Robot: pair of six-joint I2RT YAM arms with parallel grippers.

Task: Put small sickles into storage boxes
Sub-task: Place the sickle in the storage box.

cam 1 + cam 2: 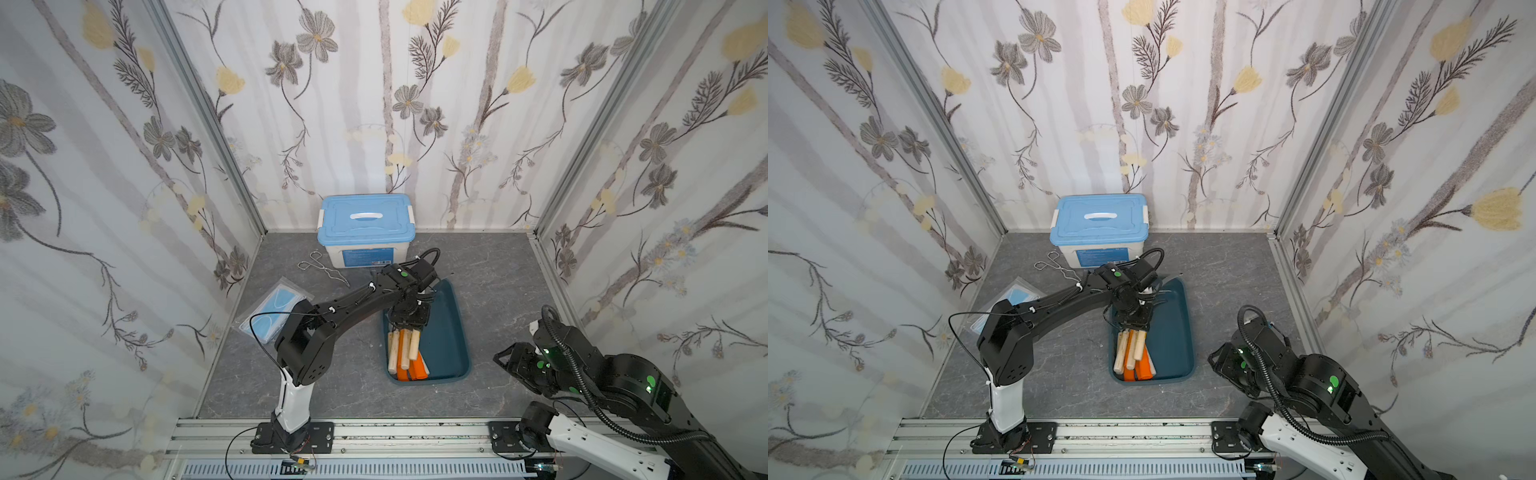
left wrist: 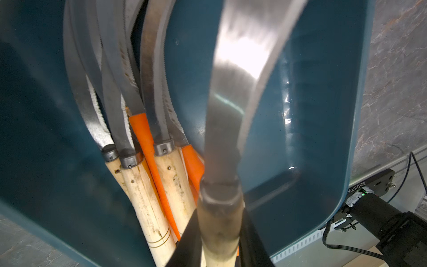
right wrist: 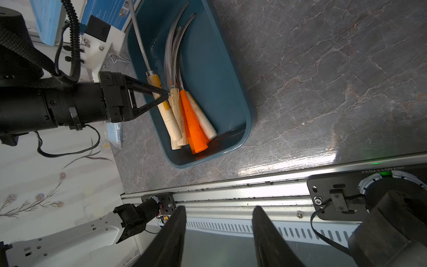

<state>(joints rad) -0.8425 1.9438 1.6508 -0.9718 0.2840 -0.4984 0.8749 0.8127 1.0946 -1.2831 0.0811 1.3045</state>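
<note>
The storage box is a shallow dark teal tray (image 1: 446, 332) (image 1: 1173, 332) in the middle of the table. Several small sickles (image 1: 405, 353) (image 1: 1133, 353) with pale wooden and orange handles lie bundled along its left side, blades pointing toward the back. My left gripper (image 1: 409, 326) (image 2: 220, 215) hangs over the tray, shut on the wooden handle of one more sickle (image 2: 221, 208) (image 3: 168, 120), whose blade reaches out past the tray's far end. At the front right, my right gripper (image 1: 503, 359) (image 3: 219, 209) stands open with nothing between its fingers.
A white box with a light blue lid (image 1: 365, 220) stands against the back wall. Wire tongs (image 1: 322, 268) lie in front of it. A packet of blue face masks (image 1: 274, 307) lies at the left. An aluminium rail (image 1: 415, 432) runs along the front edge.
</note>
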